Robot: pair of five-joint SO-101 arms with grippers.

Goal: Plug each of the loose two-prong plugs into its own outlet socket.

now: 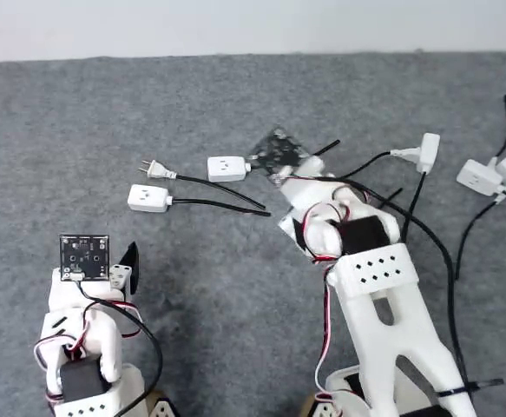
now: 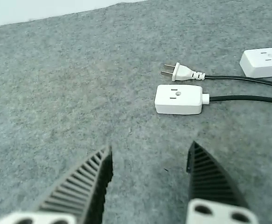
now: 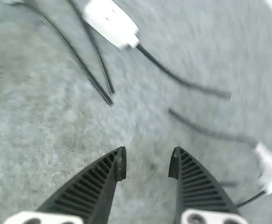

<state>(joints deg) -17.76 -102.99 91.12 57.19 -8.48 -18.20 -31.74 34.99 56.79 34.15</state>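
Surface: grey felt desk [image 1: 79, 113].
Left end effector [image 2: 150, 148]: released, jaws wide apart, nothing between them; at 8 o'clock of the desk, facing the plug group.
Right end effector [image 3: 148, 151]: released and empty; above bare felt near desk centre, with black cables [image 3: 80, 67] lying beyond it.
Loose plug [image 1: 154, 169]: lies flat at 10 o'clock of the desk, prongs toward 9 o'clock, cable trailing toward 3 o'clock.
Near socket [image 1: 147, 198]: just beside the plug at its 6 o'clock, not touching; slot face upward.
Second socket [image 1: 226, 168]: at 3 o'clock of the plug, near the right arm's wrist.
Other connectors: a joined plug and socket at 2 o'clock; a far pair [image 1: 491, 176] at the 3 o'clock edge, touching; whether mated cannot be told.
Handling, plug: judged light, rigid moulded plastic, smooth-sided; prongs thin and likely to bend under side load.
Grip point: flat sides of the plug body, behind the prongs and ahead of the ribbed strain relief; never the cable.
Handling, cable: probably springy; expect it to twist the plug in the grip.
Handling, socket: likely light enough to slide on felt; brace it with the other end effector during insertion.
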